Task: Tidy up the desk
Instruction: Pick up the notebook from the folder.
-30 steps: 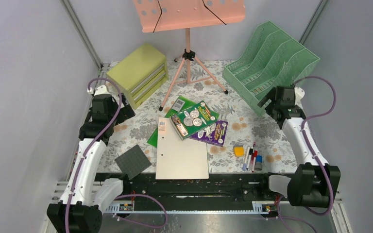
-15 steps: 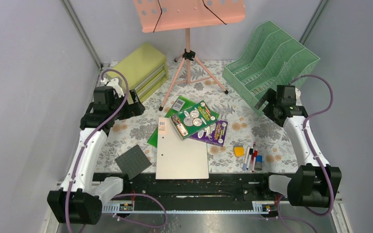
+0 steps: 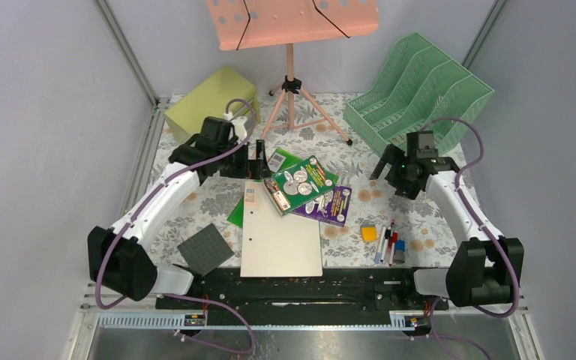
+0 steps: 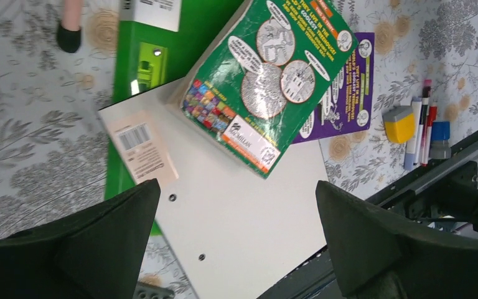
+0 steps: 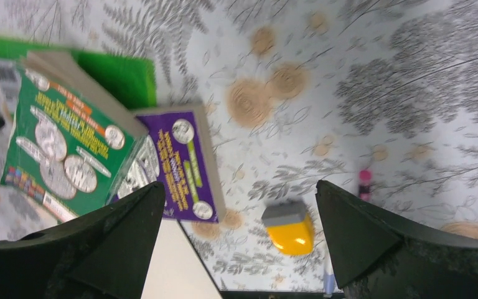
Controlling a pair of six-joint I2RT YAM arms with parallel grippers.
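Note:
The desk [image 3: 195, 202] has a fern-print top. At its middle lie a green book [image 3: 300, 184], a purple book [image 3: 331, 206], a green folder [image 3: 238, 212] and a white punched sheet [image 3: 281, 240]. My left gripper [image 3: 256, 163] hangs open and empty above the far end of this pile; its view shows the green book [image 4: 267, 75] and the sheet [image 4: 249, 218]. My right gripper [image 3: 384, 166] is open and empty above the desk right of the books; its view shows the purple book [image 5: 180, 162] and a yellow eraser [image 5: 289, 230].
An olive-yellow drawer cabinet [image 3: 199, 112] stands at the back left, a pink music stand [image 3: 291, 82] at the back middle, a mint file rack [image 3: 420, 94] at the back right. A dark grey plate [image 3: 205, 249] lies front left. Several pens [image 3: 388, 244] lie front right.
My left arm swung right from beside the cabinet to above the pile's far end. My right arm moved left and down from the file rack toward the books.

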